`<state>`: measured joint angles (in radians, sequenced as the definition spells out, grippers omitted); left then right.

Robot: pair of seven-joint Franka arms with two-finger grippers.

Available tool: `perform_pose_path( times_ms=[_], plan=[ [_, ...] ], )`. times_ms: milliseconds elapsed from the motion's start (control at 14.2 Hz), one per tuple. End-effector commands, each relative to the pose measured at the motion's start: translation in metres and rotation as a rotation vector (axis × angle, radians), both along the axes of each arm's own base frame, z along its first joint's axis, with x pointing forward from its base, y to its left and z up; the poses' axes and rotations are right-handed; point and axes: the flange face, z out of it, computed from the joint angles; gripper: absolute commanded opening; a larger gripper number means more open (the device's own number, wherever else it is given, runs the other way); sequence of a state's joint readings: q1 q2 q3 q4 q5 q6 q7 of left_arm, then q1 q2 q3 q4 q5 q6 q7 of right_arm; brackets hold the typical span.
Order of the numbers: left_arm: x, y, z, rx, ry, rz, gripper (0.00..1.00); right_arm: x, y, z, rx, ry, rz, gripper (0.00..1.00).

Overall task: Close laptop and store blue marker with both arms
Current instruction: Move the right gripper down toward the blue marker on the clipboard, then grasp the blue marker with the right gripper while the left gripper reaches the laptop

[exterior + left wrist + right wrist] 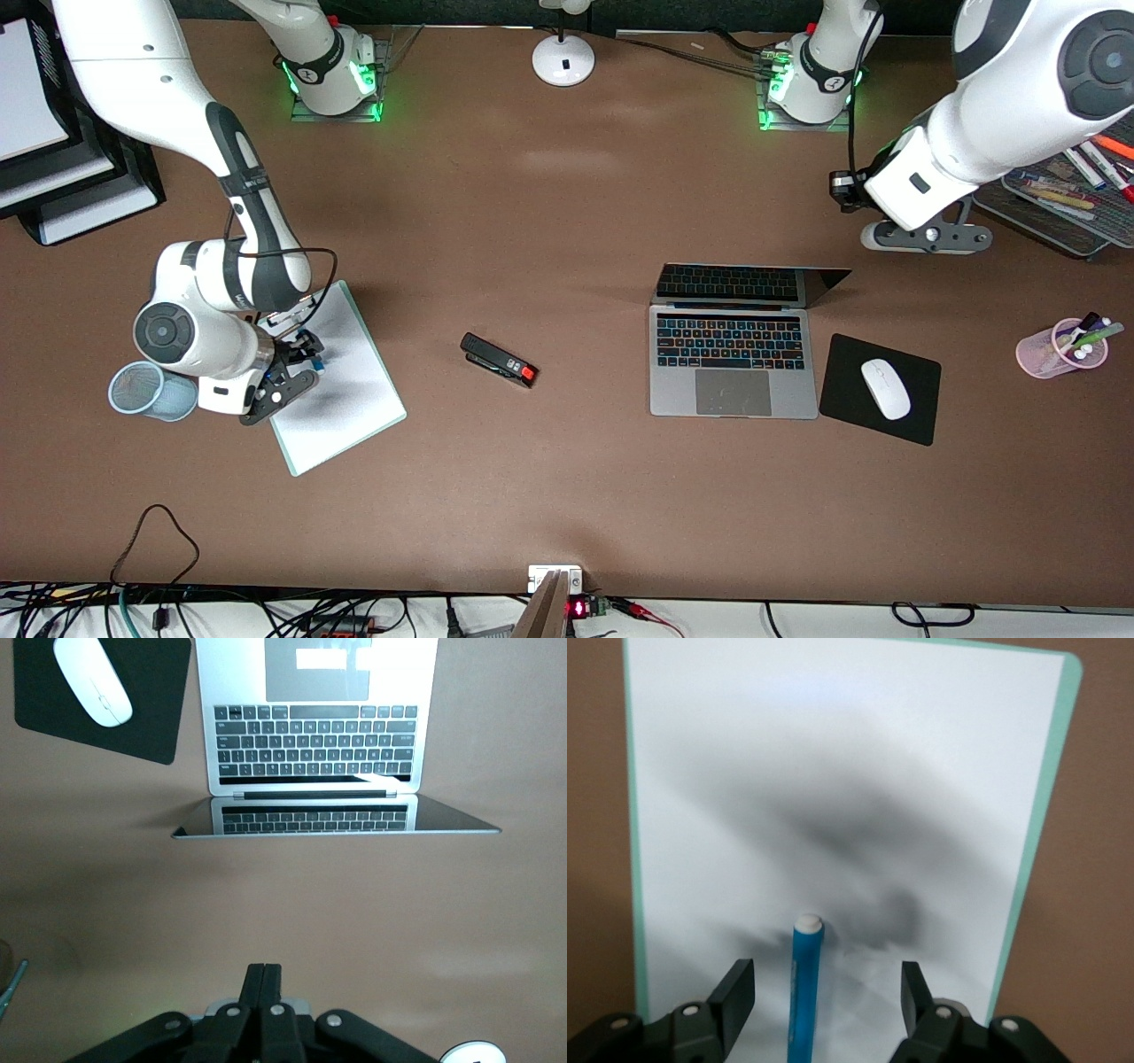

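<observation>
On the brown table (567, 221) you have the two white arms reaching in from their bases. The right arm (177, 115) bends down over the whiteboard (345, 399), a white sheet with a pale green edge lying toward that arm's end of the table. The left arm (1019, 106) waits above the table near a dark tray of pens (1054, 208) at its own end.

The laptop (733, 363) lies open toward the left arm's end, its dark screen raised and its coloured keys lit. Just beside it, toward the left arm's end, you see a black mouse pad (921, 416) with a white mouse (885, 388) on it. A pale blue cup (146, 390) stands near the right arm's wrist, and a pink cup (1059, 350) holding pens stands at the left arm's end. A black stapler with a red tip (499, 360) lies between the whiteboard and the laptop.

Your right gripper (826, 988) is low over the whiteboard, its jaws spread on either side of the blue marker (804, 992) and not touching it; the marker lies on the board with its white end pointing away from the wrist. Your left gripper (264, 979) hangs over bare table with its fingers pressed together, holding nothing.
</observation>
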<state>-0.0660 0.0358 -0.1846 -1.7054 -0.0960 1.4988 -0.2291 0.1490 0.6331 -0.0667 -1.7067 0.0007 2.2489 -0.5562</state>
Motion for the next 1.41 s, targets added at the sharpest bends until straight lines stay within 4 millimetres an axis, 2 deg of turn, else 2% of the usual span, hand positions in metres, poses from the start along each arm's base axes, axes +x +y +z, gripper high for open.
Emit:
perform_pose_path(
  times_ms=[0,212,353,495,777,1060,1343],
  plan=[
    [-0.030,-0.013,-0.014,0.008,-0.024,0.009,0.00,-0.009,0.002,-0.009,0.015,-0.021,0.021,0.72],
    [-0.045,-0.026,-0.040,0.012,-0.070,-0.009,0.00,-0.012,0.006,-0.013,0.017,-0.017,0.018,0.69],
    [-0.047,-0.027,-0.053,0.015,-0.069,-0.003,0.00,-0.013,0.006,-0.016,0.026,-0.013,0.003,0.67],
    [-0.055,-0.025,-0.068,0.019,-0.084,0.001,0.00,-0.013,0.007,-0.017,0.026,-0.013,0.005,0.61],
    [-0.067,-0.040,-0.117,0.014,-0.156,-0.008,0.00,-0.013,0.006,-0.024,0.025,-0.010,0.004,0.50],
    [-0.066,-0.044,-0.136,0.000,-0.200,-0.008,0.00,-0.014,0.006,-0.027,0.025,-0.007,0.002,0.41],
    [-0.056,-0.046,-0.156,-0.021,-0.235,-0.001,0.00,-0.013,0.006,-0.027,0.030,-0.012,-0.003,0.34]
  ],
)
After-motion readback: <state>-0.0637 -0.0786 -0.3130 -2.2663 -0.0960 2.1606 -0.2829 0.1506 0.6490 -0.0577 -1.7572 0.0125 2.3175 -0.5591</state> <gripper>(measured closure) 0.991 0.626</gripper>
